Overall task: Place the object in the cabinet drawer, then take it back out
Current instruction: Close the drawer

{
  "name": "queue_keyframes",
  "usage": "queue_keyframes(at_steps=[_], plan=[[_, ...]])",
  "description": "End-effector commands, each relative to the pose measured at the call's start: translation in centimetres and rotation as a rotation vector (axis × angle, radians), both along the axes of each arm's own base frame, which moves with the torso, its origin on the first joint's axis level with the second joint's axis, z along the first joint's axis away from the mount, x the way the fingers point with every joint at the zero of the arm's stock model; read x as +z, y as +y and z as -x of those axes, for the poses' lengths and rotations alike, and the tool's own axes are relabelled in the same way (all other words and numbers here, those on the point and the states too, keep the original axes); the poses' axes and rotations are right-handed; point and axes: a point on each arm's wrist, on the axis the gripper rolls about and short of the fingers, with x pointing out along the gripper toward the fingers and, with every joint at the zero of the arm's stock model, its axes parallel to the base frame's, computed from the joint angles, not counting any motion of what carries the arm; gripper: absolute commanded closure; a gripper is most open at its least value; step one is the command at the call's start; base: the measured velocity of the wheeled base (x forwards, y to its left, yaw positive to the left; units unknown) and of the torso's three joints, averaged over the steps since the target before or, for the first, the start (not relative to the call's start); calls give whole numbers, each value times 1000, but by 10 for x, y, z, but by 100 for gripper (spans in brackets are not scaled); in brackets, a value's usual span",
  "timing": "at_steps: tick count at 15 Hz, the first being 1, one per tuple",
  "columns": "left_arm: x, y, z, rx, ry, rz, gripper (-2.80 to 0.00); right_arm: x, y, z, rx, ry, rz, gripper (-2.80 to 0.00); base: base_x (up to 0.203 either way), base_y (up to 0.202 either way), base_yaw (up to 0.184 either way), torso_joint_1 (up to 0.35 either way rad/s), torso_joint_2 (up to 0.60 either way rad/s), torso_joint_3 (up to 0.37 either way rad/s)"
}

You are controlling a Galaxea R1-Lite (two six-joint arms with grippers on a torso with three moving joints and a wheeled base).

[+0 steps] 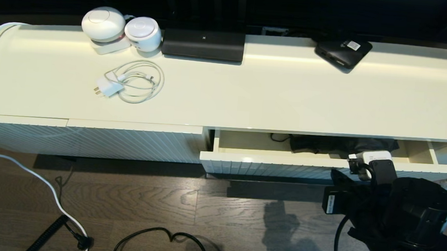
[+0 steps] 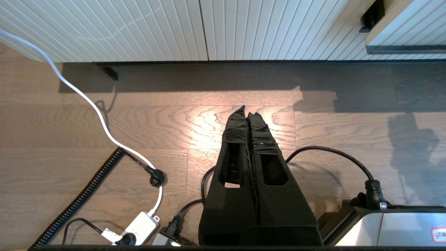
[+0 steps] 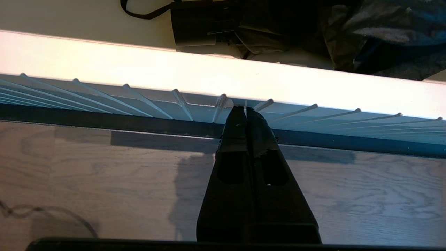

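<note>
The cabinet drawer (image 1: 268, 164) stands partly pulled out at the right of the cabinet. The object, a black folding umbrella (image 1: 340, 144), lies inside it, with its stubby handle (image 3: 205, 24) and wrist loop (image 3: 139, 14) pointing left. My right gripper (image 3: 246, 109) is shut and holds nothing. Its tips are against the ribbed drawer front (image 3: 156, 104), just under the top rim. In the head view my right arm (image 1: 381, 180) reaches to the drawer front from the lower right. My left gripper (image 2: 246, 111) is shut and empty, hanging over the wooden floor in front of the closed ribbed panels.
On the cabinet top (image 1: 288, 94) lie a coiled white charger cable (image 1: 132, 80), two round white devices (image 1: 104, 24), a flat black unit (image 1: 203, 44) and a small black box with a white label (image 1: 342, 52). Black (image 1: 160, 239) and white (image 1: 27, 174) cables trail over the floor.
</note>
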Motion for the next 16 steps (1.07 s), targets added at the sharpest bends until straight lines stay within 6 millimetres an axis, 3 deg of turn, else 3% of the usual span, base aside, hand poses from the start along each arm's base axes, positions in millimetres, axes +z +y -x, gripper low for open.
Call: queue_keyframes(at_steps=[1, 9, 16], plan=[[0, 0, 0, 0, -1, 0, 0, -4, 3, -7, -8, -7, -1, 0, 0, 0, 0, 0, 0, 0], [0, 0, 0, 0, -3, 0, 0, -12, 4, -36, -46, -38, -23, 0, 0, 0, 0, 0, 0, 0], [0, 0, 0, 0, -1, 0, 0, -4, 11, -61, -41, -86, -51, 0, 0, 0, 0, 0, 0, 0]])
